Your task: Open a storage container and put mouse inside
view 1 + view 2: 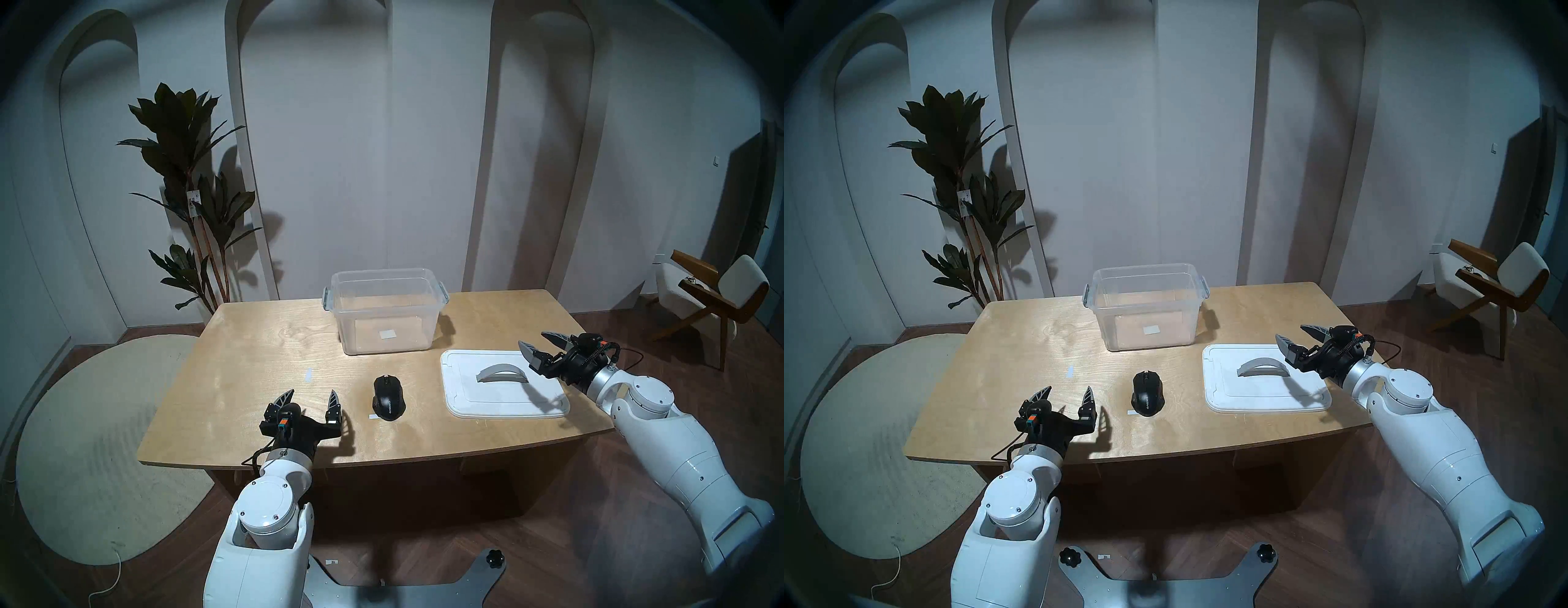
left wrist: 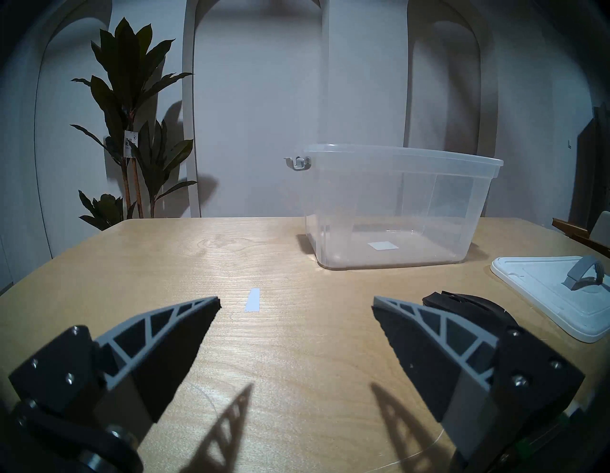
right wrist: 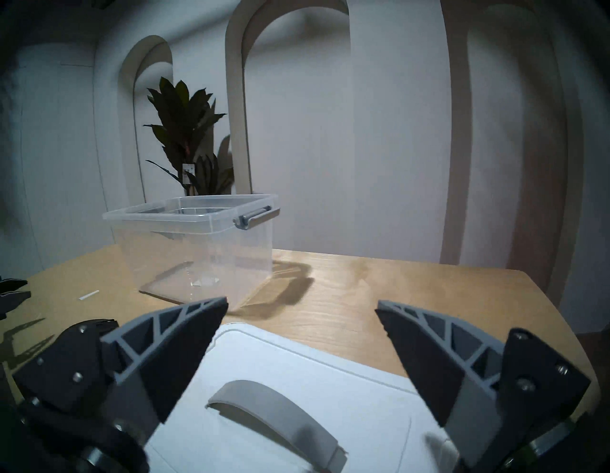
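Tub (image 1: 384, 312) of clear, slightly cloudy plastic stands uncovered at the far middle of the table (image 1: 263, 339), rectangular with rounded corners and a rolled rim, grey latches on both short sides (one reads as a flat bar in the right wrist view). Small white sticker (image 1: 387, 334) shows low on its front; nothing visible inside. Lid (image 1: 500, 390) lies flat on the table to the tub's right, apart from it: smooth matte white, rounded rectangle with raised border, grey arched handle (image 1: 502, 373) standing up in its middle. Mouse (image 1: 388, 398) sits on the table nearer the front edge, between the left gripper and the lid, touching neither; black, humped oval, scroll wheel at the far end, faint grey lettering on the back. Thin white strip (image 1: 374, 417) by its near-left side, and a pale tape strip (image 1: 308, 374) on bare wood further left. Table is light plywood with visible grain and a knot swirl, curved front edge.

Left gripper (image 1: 309, 397) hangs just over the near table left of the mouse, fingers spread wide, empty; fingers are grey ribbed triangles with black pads. Right gripper (image 1: 539, 344) sits above the lid's far-right corner, fingers also spread wide, holding nothing, its shadow falling across the lid. Dark leafy plant (image 1: 186, 187) stands behind the table's left corner.
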### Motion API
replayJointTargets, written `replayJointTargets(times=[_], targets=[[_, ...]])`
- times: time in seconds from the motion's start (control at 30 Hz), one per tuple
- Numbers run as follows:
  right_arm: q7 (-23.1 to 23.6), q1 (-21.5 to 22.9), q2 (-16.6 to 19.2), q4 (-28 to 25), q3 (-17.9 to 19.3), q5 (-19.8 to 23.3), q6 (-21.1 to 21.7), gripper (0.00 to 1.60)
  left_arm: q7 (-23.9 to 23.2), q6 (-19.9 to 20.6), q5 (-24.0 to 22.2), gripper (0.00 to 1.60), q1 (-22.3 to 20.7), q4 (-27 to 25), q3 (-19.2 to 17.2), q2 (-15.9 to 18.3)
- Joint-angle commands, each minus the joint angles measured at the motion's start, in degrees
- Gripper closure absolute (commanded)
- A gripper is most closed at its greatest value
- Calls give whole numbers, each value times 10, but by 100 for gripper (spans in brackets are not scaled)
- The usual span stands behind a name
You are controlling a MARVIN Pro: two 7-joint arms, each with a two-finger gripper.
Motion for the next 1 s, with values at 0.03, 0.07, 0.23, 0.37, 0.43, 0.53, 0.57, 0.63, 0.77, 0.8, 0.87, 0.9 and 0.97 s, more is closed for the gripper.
replayJointTargets(times=[0.03,0.07,0.23,0.37,0.43,0.53,0.57,0.63,0.77,0.8,0.87,0.9,0.97], targets=[[80,47,3,31,2,21,-24,0,-12,-2,8,0,6,-16,8,13],[87,50,2,36,2,22,-26,0,-10,-3,11,0,7,-17,10,11],[110,60,-3,52,0,24,-31,0,-8,6,-3,0,7,-24,23,10],[121,65,-5,61,0,25,-34,0,-1,24,-10,0,2,-23,37,15],[125,67,-6,64,0,25,-36,0,6,25,-2,0,-4,-20,41,16],[129,69,-8,67,0,25,-37,0,17,35,-12,0,-11,-20,49,18],[130,69,-8,68,0,24,-37,0,21,36,-12,0,-13,-20,51,19],[133,70,-9,70,1,24,-37,0,30,39,-15,0,-17,-18,57,21],[136,71,-10,72,1,24,-38,0,47,44,-20,0,-28,-9,74,26],[136,71,-10,72,1,24,-38,0,47,46,-21,0,-31,-8,77,27],[137,72,-10,72,2,23,-38,0,54,48,-23,0,-34,-7,84,29],[138,72,-11,73,2,23,-38,0,57,51,-25,0,-36,-7,87,29],[138,72,-11,73,2,23,-39,0,67,56,-25,0,-39,-3,95,32]])
